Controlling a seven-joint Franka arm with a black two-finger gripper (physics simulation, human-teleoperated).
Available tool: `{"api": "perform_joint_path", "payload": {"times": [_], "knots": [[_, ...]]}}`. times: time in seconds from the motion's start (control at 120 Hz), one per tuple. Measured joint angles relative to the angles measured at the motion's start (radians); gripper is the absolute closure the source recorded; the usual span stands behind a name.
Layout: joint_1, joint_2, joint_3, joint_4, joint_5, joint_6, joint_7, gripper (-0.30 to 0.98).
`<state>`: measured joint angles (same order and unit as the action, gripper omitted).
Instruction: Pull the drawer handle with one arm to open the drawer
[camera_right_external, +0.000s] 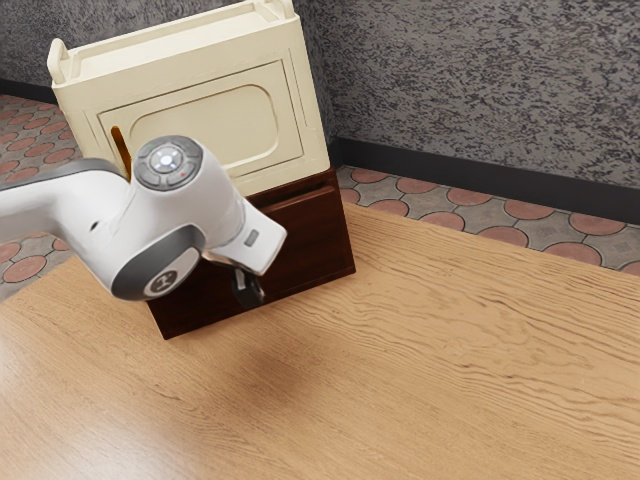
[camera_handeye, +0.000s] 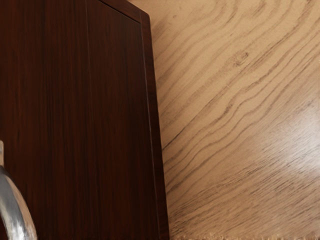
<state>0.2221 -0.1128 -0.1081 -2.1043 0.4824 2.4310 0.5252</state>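
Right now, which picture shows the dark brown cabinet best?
The exterior view: it shows both bottom front corners of the cabinet on the table, though my arm hides some of its front. The wrist view gives a close look at part of its front and a curved silver handle.

No readable words; round emblem (camera_right_external: 163, 281) on arm's joint cap (camera_right_external: 143, 272).

From where I stand, this seems a home: wooden table (camera_right_external: 450, 400), pinkish patterned tiles (camera_right_external: 468, 194), mottled grey wall (camera_right_external: 480, 80), dark skirting (camera_right_external: 480, 180).
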Motion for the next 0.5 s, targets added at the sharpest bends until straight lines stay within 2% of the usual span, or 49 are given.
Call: {"api": "perform_joint_path", "payload": {"times": [0.5], "knots": [[-0.017, -0.131, -0.058, -0.130, -0.002, 0.006, -0.030, 0.03]]}}
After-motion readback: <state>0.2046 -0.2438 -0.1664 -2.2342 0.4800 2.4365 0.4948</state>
